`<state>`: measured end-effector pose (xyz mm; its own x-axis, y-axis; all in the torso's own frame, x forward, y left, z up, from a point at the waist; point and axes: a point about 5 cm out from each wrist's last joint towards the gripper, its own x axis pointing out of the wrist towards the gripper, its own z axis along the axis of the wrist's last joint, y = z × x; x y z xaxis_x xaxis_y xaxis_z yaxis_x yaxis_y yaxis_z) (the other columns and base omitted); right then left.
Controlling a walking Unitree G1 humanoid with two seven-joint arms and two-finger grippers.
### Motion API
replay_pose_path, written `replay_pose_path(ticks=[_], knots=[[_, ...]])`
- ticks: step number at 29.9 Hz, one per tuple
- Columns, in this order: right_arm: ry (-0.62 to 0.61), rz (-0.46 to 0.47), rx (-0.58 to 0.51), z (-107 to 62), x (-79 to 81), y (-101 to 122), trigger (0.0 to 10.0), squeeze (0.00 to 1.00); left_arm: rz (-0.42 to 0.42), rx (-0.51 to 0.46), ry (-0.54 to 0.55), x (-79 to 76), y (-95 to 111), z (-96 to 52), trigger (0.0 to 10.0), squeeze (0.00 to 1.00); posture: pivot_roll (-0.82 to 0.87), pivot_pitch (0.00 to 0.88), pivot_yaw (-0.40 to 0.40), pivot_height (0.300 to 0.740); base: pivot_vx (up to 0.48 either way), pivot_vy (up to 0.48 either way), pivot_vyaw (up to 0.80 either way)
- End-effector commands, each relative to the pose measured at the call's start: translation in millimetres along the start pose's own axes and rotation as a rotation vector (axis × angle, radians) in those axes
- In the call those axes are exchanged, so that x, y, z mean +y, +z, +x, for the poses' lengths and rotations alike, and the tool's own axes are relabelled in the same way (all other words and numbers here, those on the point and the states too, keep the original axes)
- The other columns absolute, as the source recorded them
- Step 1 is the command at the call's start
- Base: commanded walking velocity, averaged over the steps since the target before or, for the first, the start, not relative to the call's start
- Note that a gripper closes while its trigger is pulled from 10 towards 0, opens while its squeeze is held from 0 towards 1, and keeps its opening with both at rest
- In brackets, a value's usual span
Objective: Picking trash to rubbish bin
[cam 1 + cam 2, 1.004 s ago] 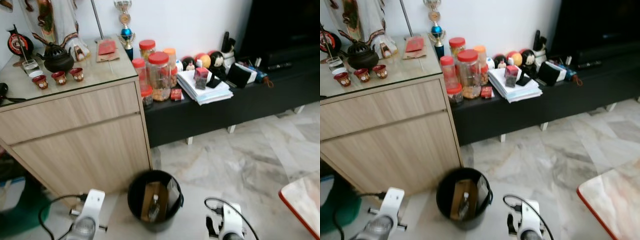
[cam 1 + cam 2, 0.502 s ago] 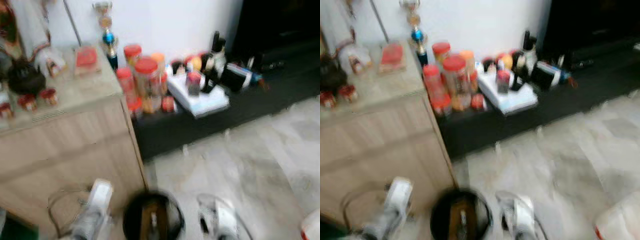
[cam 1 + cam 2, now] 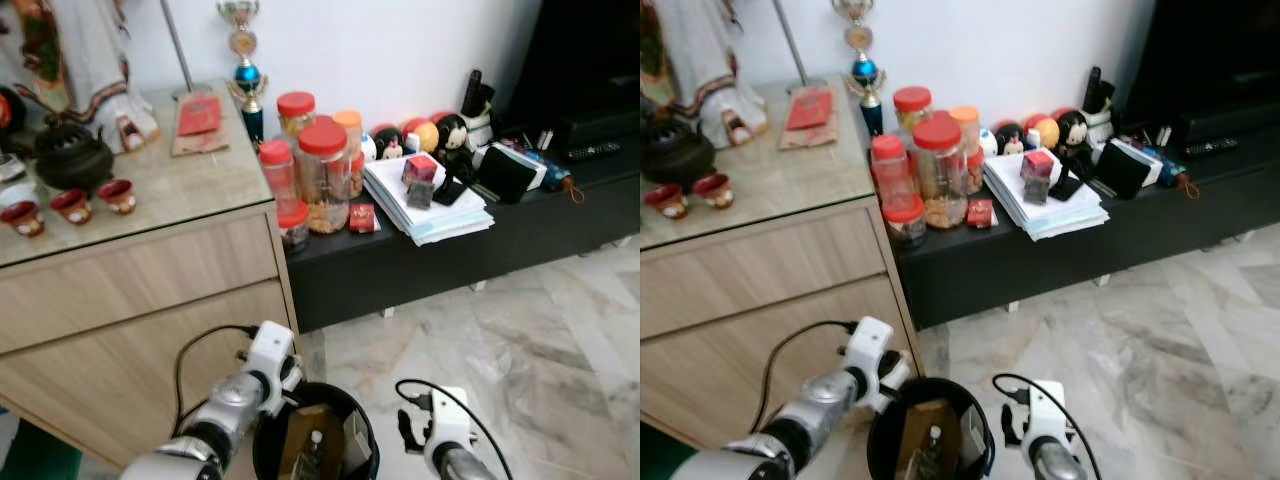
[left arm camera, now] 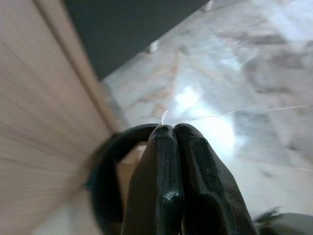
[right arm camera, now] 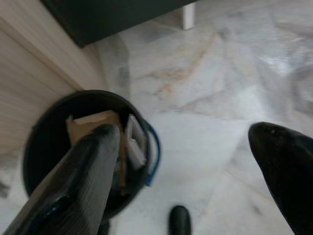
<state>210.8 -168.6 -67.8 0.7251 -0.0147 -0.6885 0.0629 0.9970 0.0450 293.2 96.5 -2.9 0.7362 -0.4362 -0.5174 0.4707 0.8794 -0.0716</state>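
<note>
A black round rubbish bin [image 3: 362,428] stands on the marble floor by the wooden cabinet's corner. Inside it are a brown cardboard piece [image 3: 300,432], a small clear bottle [image 3: 316,442] and a white packet [image 5: 135,147]. My left arm [image 3: 268,358] reaches to the bin's far-left rim. In the left wrist view my left gripper [image 4: 173,131] is shut, fingers pressed together just above the rim [image 4: 103,161], holding a thin white piece of trash at the tips. My right gripper [image 5: 183,129] is open beside the bin with nothing between its fingers. The right wrist [image 3: 444,438] sits to the bin's right.
The wooden cabinet [image 3: 150,300] with a glass top carries a teapot [image 3: 70,158] and small red cups. A low black bench [image 3: 440,250] holds red-lidded jars [image 3: 322,170], a paper stack [image 3: 430,205] and toys. Open marble floor [image 3: 540,360] lies to the right.
The camera has shifted. My left arm has risen from low beside the bin up to its rim. The right arm stays by the bin's right side.
</note>
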Motion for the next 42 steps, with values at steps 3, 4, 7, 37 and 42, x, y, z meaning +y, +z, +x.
replay_pose_path(ticks=[3, 4, 7, 37, 42], knots=[[0.010, -0.006, -0.001, -1.4, -0.3, -3, 10.0, 0.00, -0.035, 0.022, -0.042, -4.6, -3, 0.6, 10.0, 0.00, -0.12, 0.040, 0.020, 0.740, 0.000, 0.000, 0.00], [0.009, -0.007, -0.001, -1.6, -1.1, -4, 10.0, 0.00, -0.030, 0.025, -0.050, -6.3, -4, 0.9, 10.0, 0.00, -0.12, 0.043, 0.017, 0.740, 0.000, 0.000, 0.00], [0.009, -0.011, 0.001, -1.9, -1.9, -4, 10.0, 0.00, -0.030, 0.026, -0.055, -7.3, -4, 1.0, 10.0, 0.74, -0.13, 0.047, 0.013, 0.740, 0.000, 0.000, 0.00], [0.016, -0.008, 0.022, -3.6, 1.4, -11, 10.0, 0.00, 0.018, 0.265, 0.437, 68.2, -73, -52.7, 10.0, 0.00, -0.09, 0.057, 0.026, 0.740, 0.000, 0.000, 0.00], [0.020, 0.000, 0.026, -4.1, 3.2, -13, 10.0, 0.00, -0.076, 0.352, 0.513, 74.0, -112, -80.4, 10.0, 0.00, -0.08, 0.055, 0.033, 0.740, 0.000, 0.000, 0.00]])
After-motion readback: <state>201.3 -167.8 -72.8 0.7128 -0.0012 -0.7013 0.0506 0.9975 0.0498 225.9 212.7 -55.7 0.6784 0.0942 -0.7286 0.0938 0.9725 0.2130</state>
